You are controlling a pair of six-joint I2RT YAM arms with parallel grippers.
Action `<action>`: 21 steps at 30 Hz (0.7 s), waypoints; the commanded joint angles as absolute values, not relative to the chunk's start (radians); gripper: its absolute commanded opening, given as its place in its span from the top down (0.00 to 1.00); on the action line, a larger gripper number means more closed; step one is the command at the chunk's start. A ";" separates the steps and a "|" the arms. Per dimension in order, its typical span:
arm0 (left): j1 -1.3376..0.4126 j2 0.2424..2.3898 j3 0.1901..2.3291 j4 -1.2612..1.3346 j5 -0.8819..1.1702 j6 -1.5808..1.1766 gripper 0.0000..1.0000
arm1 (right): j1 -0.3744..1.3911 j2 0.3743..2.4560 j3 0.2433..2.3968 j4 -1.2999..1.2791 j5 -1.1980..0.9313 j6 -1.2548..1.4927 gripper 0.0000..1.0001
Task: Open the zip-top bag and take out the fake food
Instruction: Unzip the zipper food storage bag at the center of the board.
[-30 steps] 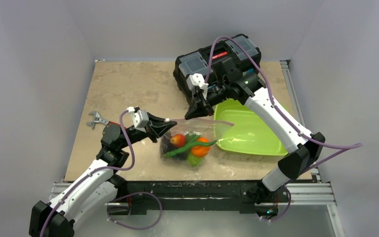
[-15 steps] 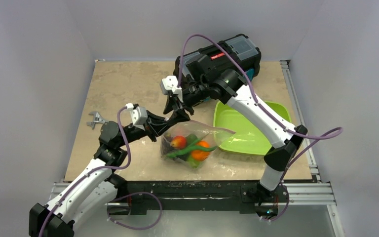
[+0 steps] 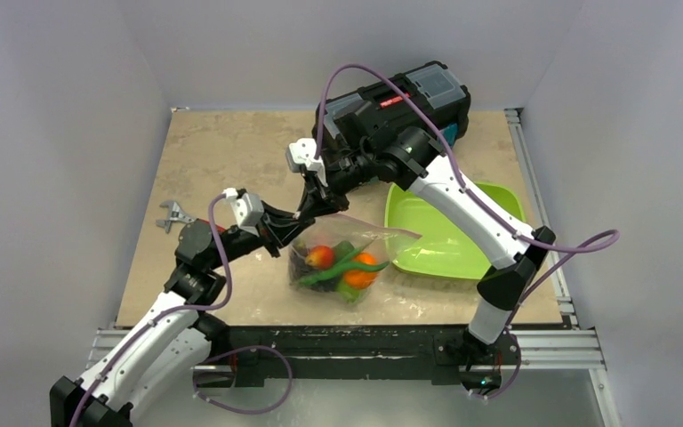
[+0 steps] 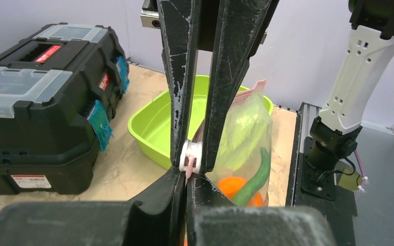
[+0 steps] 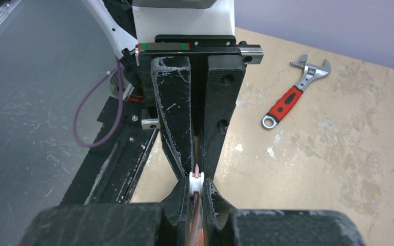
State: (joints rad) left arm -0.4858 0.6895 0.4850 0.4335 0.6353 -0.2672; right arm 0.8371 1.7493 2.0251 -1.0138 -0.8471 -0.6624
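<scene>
White slider (image 4: 191, 155) being pinched by right claw (image 3: 317, 208); zip-top bag (image 3: 378, 246) corner being clamped by left claw (image 3: 301, 222) just beside. Zip strip (image 3: 369, 222) lying toward 3 o'clock from both.

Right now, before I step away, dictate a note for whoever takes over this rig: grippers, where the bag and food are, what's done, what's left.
Left gripper: shut on the zip edge of the zip-top bag, at its left end.
Right gripper: shut on the same edge, tip to tip with the left, at the white slider.
Bag: beside the green tray, gripped corner lifted. Fake food inside; none seen outside.
Done: both grips set.
Left: open the zip, take the food out.
</scene>
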 commanded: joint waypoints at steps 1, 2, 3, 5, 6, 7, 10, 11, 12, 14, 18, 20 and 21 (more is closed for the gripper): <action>-0.489 0.611 0.514 0.390 0.550 -0.213 1.00 | 0.839 1.684 1.993 -0.957 -0.784 -0.642 1.00; -0.489 0.592 0.511 0.381 0.529 -0.206 1.00 | 0.839 1.675 1.975 -0.949 -0.769 -0.638 1.00; -0.489 0.579 0.511 0.376 0.520 -0.201 1.00 | 0.838 1.670 1.962 -0.940 -0.756 -0.632 1.00; -0.489 0.556 0.514 0.355 0.506 -0.190 1.00 | 0.838 1.660 1.942 -0.925 -0.735 -0.621 1.00; -0.488 0.547 0.516 0.345 0.500 -0.185 1.00 | 0.836 1.655 1.933 -0.917 -0.722 -0.615 1.00; -0.489 0.539 0.519 0.336 0.495 -0.181 1.00 | 0.835 1.653 1.925 -0.911 -0.711 -0.610 1.00; -0.489 0.519 0.523 0.312 0.473 -0.168 1.00 | 0.819 1.639 1.902 -0.895 -0.701 -0.596 1.00; -0.489 0.512 0.525 0.301 0.464 -0.163 1.00 | 0.814 1.633 1.893 -0.894 -0.703 -0.595 1.00; -0.489 0.504 0.527 0.291 0.454 -0.158 1.00 | 0.809 1.624 1.881 -0.888 -0.705 -0.594 1.00; -0.488 0.488 0.530 0.272 0.440 -0.151 1.00 | 0.795 1.599 1.850 -0.879 -0.709 -0.594 1.00; -0.489 0.456 0.537 0.238 0.428 -0.142 1.00 | 0.779 1.541 1.765 -0.865 -0.711 -0.614 1.00; -0.489 0.442 0.542 0.222 0.423 -0.134 1.00 | 0.767 1.525 1.728 -0.865 -0.721 -0.632 1.00; -0.489 0.436 0.546 0.210 0.421 -0.129 1.00 | 0.759 1.517 1.714 -0.864 -0.724 -0.639 1.00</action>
State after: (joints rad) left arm -0.4931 0.4767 0.4858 0.2066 0.4751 -0.1688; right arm 0.8055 1.5787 1.7645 -0.8413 -0.7685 -0.6128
